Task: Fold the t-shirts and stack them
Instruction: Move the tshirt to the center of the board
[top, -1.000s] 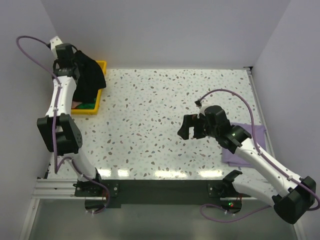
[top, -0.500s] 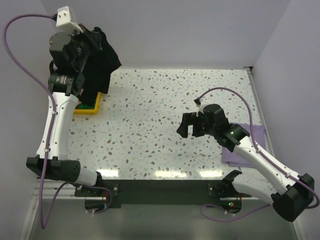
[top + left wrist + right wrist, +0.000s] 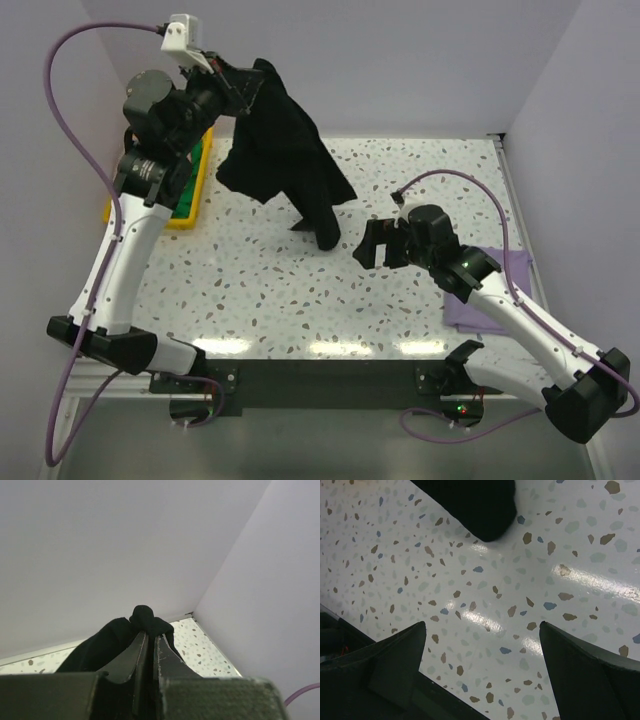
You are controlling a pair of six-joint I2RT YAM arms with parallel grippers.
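Overhead view of a white speckled terrazzo table (image 3: 290, 290) with two robot arms mounted at its six o'clock edge. The left gripper (image 3: 247, 88) is high above the table's eleven o'clock area, and its fingers (image 3: 141, 647) are pressed tight together, pinching a bunched fold of a black cotton t-shirt (image 3: 285, 150). The shirt hangs from that pinch in loose folds, draping down toward the table's centre. Its lowest end (image 3: 326, 232) is near the tabletop, but whether it touches cannot be told.

A yellow plastic bin (image 3: 193, 214) sits at the ten o'clock corner, partly hidden behind the left arm, with something green (image 3: 183, 207) inside.

The right gripper (image 3: 378, 247) hovers just right of centre, at three o'clock from the hanging shirt's end, its fingers (image 3: 395, 660) spread wide and holding nothing. From its wrist camera, the black shirt's end (image 3: 480, 507) shows at twelve o'clock.

A folded lilac t-shirt (image 3: 518, 266) lies flat at the table's four o'clock edge, partly under the right arm.
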